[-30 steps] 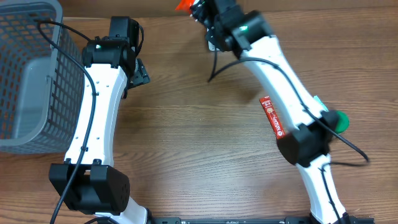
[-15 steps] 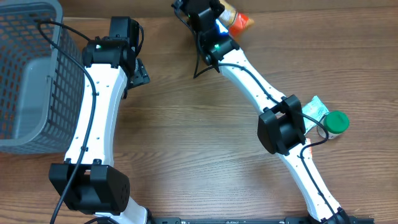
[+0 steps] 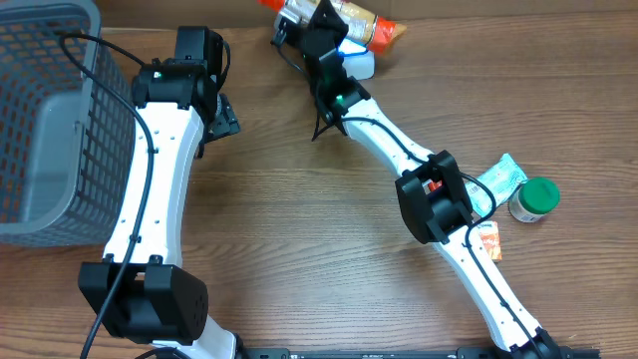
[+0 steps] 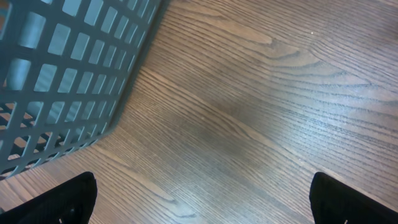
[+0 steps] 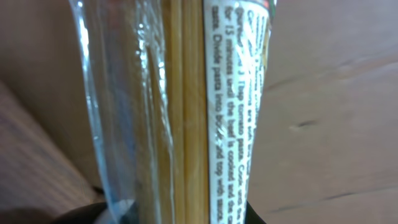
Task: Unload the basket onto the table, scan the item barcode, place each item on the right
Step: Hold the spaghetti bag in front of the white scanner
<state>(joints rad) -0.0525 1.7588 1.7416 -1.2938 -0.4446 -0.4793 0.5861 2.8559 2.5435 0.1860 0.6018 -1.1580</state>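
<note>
The right gripper point(image 3: 317, 22) is clamped on the pasta packet point(image 5: 180, 106) at the overhead view's top centre (printed text facing its wrist camera); the left gripper point(image 4: 199, 199) gapes empty. Scan apparently pending.

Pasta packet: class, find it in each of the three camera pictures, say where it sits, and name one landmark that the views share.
Overhead: the pasta packet lies at the top edge, right of centre, gripped by the right gripper.
Right wrist: it fills the middle of the picture, running from top to bottom.
Left wrist: not in it.
Shared landmark: the wooden table, seen in all three views.
</note>
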